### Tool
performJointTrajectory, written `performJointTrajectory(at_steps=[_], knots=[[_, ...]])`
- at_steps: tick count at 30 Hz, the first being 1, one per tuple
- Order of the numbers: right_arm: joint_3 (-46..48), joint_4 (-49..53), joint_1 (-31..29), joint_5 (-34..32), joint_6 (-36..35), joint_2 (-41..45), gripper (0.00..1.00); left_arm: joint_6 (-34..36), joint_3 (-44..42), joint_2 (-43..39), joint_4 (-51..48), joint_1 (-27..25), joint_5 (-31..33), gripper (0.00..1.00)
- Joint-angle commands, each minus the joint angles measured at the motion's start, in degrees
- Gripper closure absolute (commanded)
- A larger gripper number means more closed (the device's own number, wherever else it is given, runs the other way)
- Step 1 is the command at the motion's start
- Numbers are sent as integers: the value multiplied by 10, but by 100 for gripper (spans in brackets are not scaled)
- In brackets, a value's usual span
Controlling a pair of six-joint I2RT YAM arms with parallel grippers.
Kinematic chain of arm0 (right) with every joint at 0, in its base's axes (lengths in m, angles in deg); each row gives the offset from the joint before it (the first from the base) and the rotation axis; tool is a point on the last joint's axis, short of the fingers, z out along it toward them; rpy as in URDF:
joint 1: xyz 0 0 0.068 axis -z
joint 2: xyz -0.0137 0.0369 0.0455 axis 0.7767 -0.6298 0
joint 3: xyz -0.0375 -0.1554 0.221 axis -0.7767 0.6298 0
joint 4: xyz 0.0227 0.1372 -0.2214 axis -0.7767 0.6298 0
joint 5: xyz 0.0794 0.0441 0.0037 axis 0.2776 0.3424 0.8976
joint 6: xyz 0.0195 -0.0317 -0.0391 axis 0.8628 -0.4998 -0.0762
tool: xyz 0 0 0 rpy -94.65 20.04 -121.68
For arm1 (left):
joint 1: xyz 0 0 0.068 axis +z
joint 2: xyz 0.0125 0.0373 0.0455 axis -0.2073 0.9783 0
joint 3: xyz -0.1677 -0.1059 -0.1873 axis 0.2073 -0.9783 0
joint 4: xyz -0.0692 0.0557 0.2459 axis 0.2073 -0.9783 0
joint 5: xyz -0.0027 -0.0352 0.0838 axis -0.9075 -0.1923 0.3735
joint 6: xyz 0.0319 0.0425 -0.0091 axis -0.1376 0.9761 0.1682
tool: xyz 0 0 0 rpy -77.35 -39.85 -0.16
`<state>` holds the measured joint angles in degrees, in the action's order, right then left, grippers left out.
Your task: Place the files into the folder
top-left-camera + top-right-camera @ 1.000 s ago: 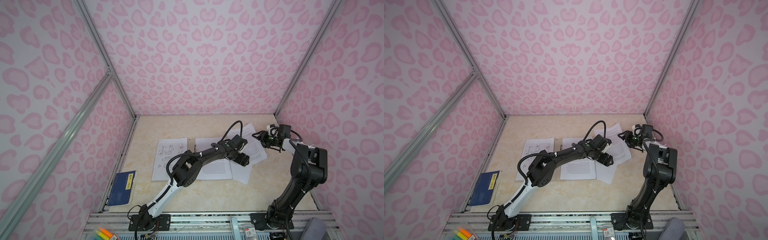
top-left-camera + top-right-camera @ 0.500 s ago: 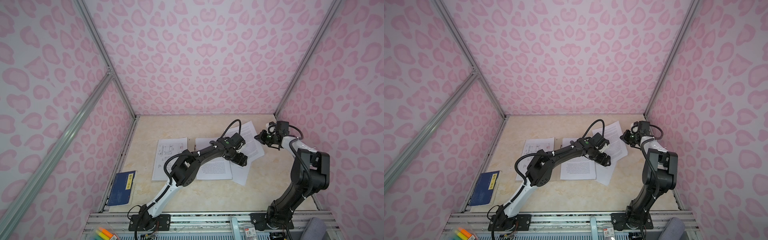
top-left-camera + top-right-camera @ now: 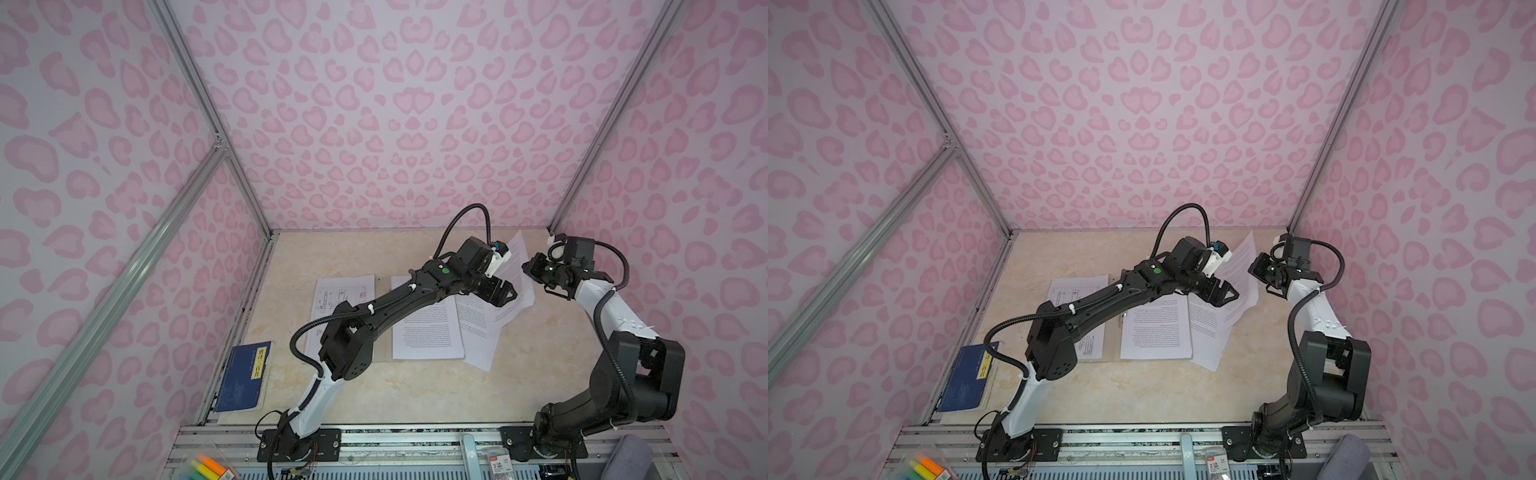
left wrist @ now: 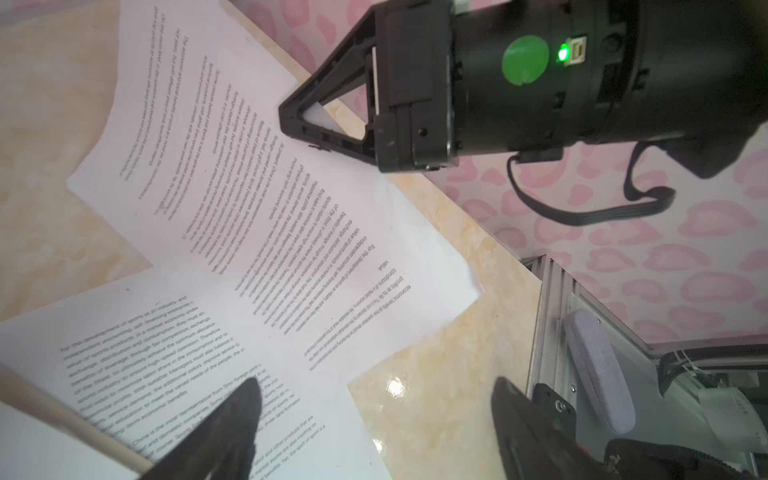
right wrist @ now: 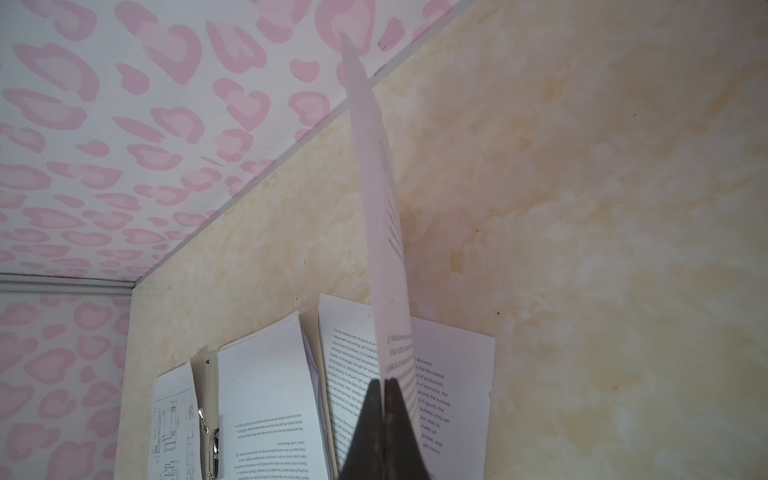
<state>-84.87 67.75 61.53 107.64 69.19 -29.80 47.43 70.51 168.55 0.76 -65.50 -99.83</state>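
Files (image 3: 428, 328) are spread on the tabletop (image 3: 415, 399), some over the open folder (image 5: 210, 376); one reads "For the development of sports as an industry". A printed sheet (image 3: 517, 270) is pinched and raised by the closed right end effector (image 5: 383, 384); the left end effector (image 4: 376, 386) is held open.

Setting: robot lab test cell. Beige marble-look tabletop (image 3: 415, 399) boxed on three sides by pink heart-print wall panels (image 3: 395, 104) held in aluminium-profile posts (image 3: 198, 83). Along the tabletop's near edge a metal mounting rail (image 3: 415, 434) carries two bolted arm bases (image 3: 297, 444); highlighters (image 3: 208, 467) lie off the tabletop's near-left corner.
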Motion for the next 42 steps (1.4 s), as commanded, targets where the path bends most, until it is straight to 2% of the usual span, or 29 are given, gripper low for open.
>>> performJointTrajectory(at_steps=[1, 3, 8, 12, 16, 19, 25, 31, 34, 42], knots=[[-28, 42, -31, -39, -16, 24, 100, 4, -109, -232, 135, 7, 34, 12], [-52, 65, -61, -59, -19, 39, 100, 2, -172, -290, 167, 12, 46, 11], [-132, 122, -186, -150, -36, 47, 100, -13, -283, -403, 148, 27, 106, 11], [-165, 122, -283, -165, -8, 32, 100, -23, -404, -502, 116, 43, 211, 10], [-180, 98, -384, -188, -4, 17, 100, -54, -519, -595, 75, 95, 232, 9], [-135, 51, -389, -184, 18, 22, 100, -51, -580, -650, 38, 104, 261, 8], [11, -67, -334, -186, 61, 27, 100, -61, -657, -736, -2, 106, 304, 4], [85, -130, -329, -176, 87, -24, 100, -57, -649, -741, -27, 107, 311, 4], [120, -168, -340, -200, 112, -37, 100, -54, -648, -736, -30, 108, 308, 4], [126, -192, -380, -211, 137, -68, 100, -52, -649, -704, -32, 109, 301, 4]])
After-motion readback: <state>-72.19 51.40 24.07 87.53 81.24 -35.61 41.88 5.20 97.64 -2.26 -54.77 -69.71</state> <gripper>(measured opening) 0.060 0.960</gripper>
